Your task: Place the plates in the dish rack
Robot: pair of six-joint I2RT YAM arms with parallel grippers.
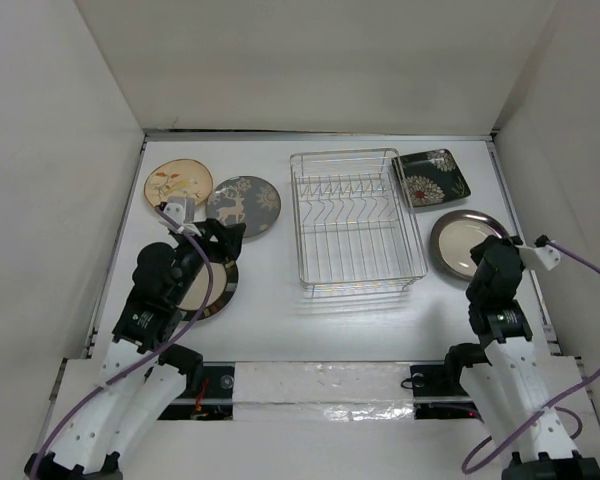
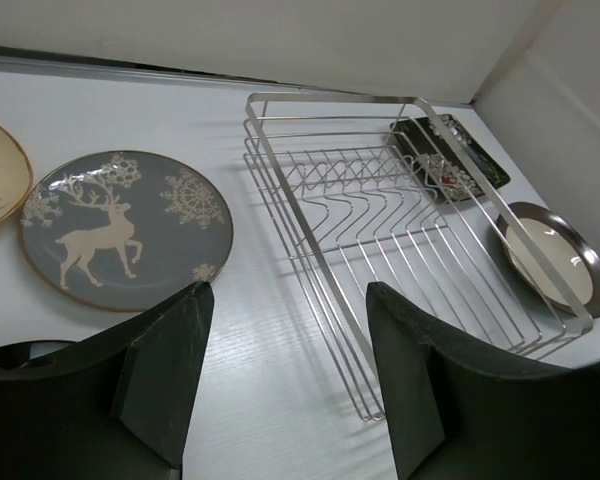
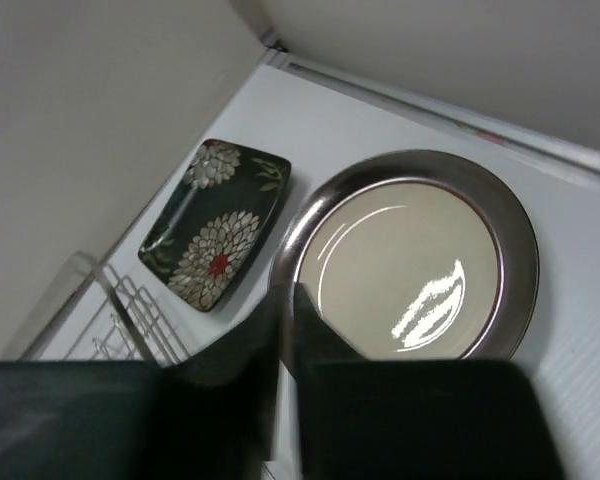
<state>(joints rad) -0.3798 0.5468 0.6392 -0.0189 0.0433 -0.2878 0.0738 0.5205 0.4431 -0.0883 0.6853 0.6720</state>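
Dish rack found unloaded; plates lie on the tabletop. Left hand is held open, right hand closed on nothing. A first grasp is required.

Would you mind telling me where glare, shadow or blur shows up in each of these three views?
Top external: even light, with a faint shadow along the near edge of the dish rack. Left wrist: deer plate and rack sharp, the dark jaws in front slightly soft. Right wrist: a white glare streak on the cream plate; the jaws are a dark blur.
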